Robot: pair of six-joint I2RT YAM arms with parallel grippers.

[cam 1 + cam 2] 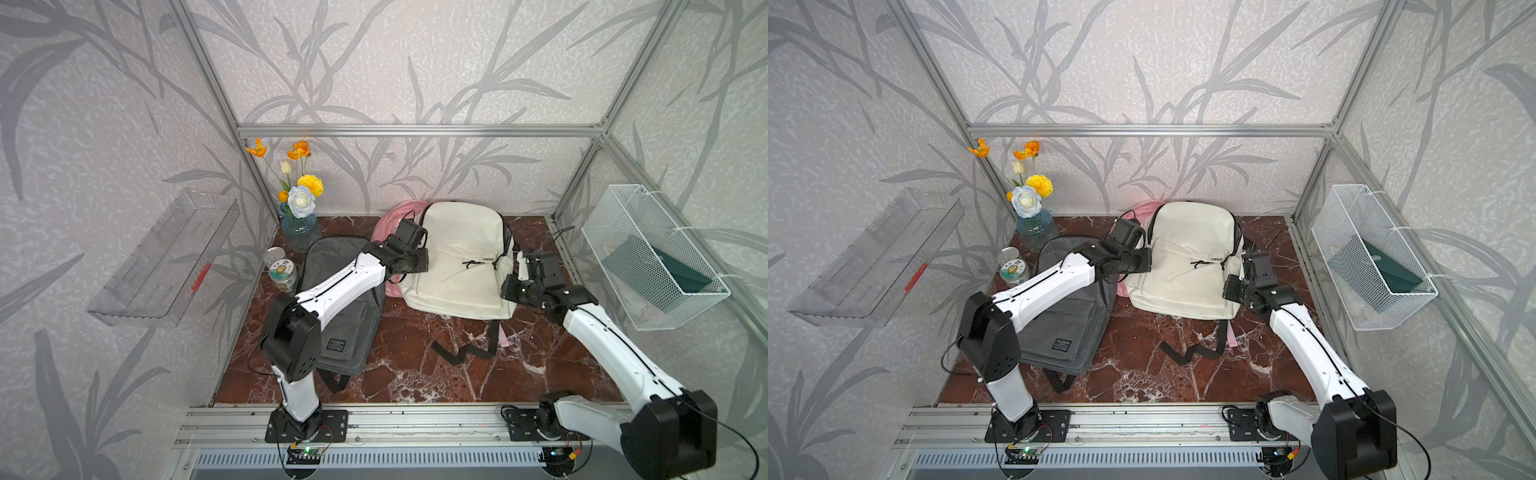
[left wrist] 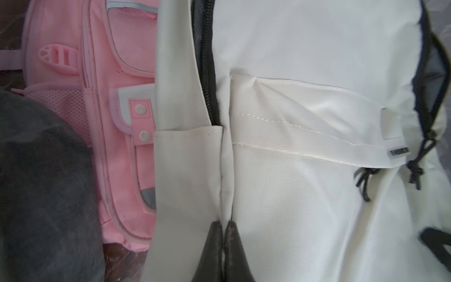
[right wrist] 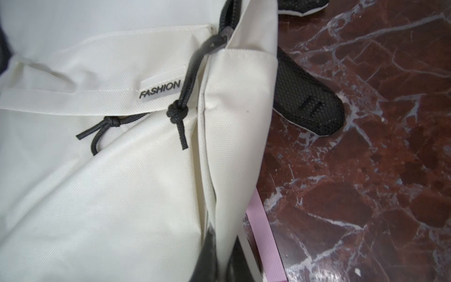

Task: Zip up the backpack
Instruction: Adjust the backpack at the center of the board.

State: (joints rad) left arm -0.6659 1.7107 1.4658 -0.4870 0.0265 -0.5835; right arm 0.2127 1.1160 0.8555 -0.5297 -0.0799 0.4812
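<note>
**Item 1, cream backpack** (image 1: pixel 457 257). We are listing it lying front-up on the marble tabletop (image 3: pixel 366 171). Its main zipper (image 2: pixel 207 73) is gaping along the side, so we are judging the closing barely begun.

**Item 2, left gripper** (image 2: pixel 225 234). We are recording its fingers pressed together on the cream backpack's side seam, just below the open zipper's end. We are reading this as a brace to keep the cloth taut.

**Item 3, right gripper** (image 3: pixel 220 263). We are noting it pinching the cream backpack's opposite side panel, below the zipper slider (image 3: pixel 217 41) and its knotted cord (image 3: pixel 177 113). It is likely anchoring that side too.

**Item 4, pink backpack** (image 2: pixel 117 109). We are logging it tucked partly under the cream backpack on the left gripper's side, ungripped.
</note>
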